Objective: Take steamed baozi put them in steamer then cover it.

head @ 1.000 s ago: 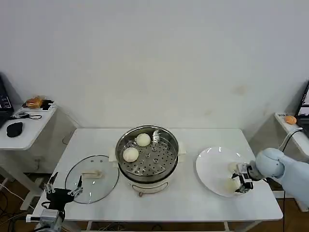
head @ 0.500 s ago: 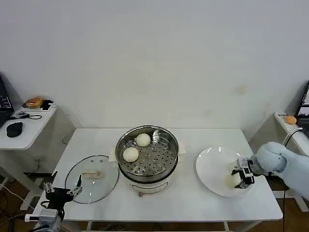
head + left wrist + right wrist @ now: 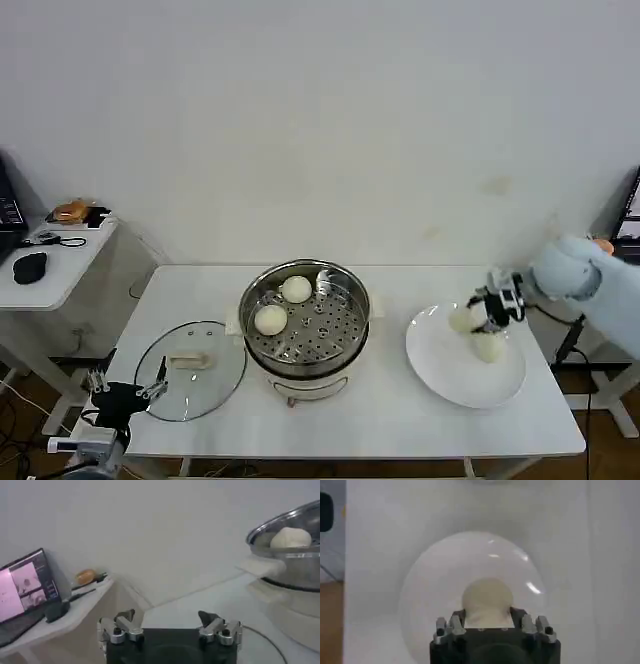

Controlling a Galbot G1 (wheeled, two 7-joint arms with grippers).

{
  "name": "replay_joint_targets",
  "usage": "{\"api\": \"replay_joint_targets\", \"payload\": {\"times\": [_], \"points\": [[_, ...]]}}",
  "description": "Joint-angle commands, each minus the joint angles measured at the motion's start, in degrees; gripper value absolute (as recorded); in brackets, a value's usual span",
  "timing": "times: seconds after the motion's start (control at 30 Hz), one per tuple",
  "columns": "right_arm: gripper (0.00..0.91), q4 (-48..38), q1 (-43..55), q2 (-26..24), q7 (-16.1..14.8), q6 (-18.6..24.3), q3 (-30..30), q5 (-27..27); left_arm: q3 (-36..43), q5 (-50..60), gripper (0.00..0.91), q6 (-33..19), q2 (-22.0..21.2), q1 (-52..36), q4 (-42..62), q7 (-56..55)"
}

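The steamer [image 3: 345, 345] stands mid-table with two steamed baozi [image 3: 296, 289] [image 3: 270, 320] on its perforated floor. My right gripper [image 3: 468, 318] hovers over the white plate [image 3: 440, 370], shut on a third baozi [image 3: 460, 320]. In the right wrist view that bun [image 3: 487, 600] sits between the right gripper's [image 3: 487, 616] jaws, above the plate [image 3: 430, 580]. Another baozi [image 3: 488, 347] lies on the plate just below it. The glass cover [image 3: 200, 385] rests flat on the table left of the steamer. My left gripper [image 3: 125, 392] waits open off the table's front left corner; in the left wrist view the gripper [image 3: 170, 625] faces the wall, with the steamer [image 3: 295, 562] at the right edge.
A small side table [image 3: 55, 280] at the far left carries a black mouse [image 3: 30, 266] and an orange item [image 3: 70, 211]; a laptop [image 3: 25, 587] stands on it. Another side surface at the far right holds an orange object [image 3: 600, 246]. A bare strip of table lies between steamer and plate.
My right gripper has lifted off the plate with a baozi and moved back and toward the steamer. The left arm has hardly moved.
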Motion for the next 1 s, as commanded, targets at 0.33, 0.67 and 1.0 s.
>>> {"api": "replay_joint_targets", "payload": {"times": [0.33,0.67,1.0], "points": [[0.635,-3.6,25.5,24.7,0.2,0.0,-14.2,9.5,-0.8,-0.2,0.907,0.2,-0.6,-0.7,0.4,0.0],[0.635,-5.7,20.3,37.5,-2.5,4.1,-14.3,7.1,-3.1,-0.2,0.907,0.0,-1.4,0.7,-0.3,0.0],[0.635,-4.2,16.3,41.2,-3.8,8.4,-19.4,4.8,-4.1,-0.2,0.907,0.0,-1.9,1.1,-0.4,0.0]]}}
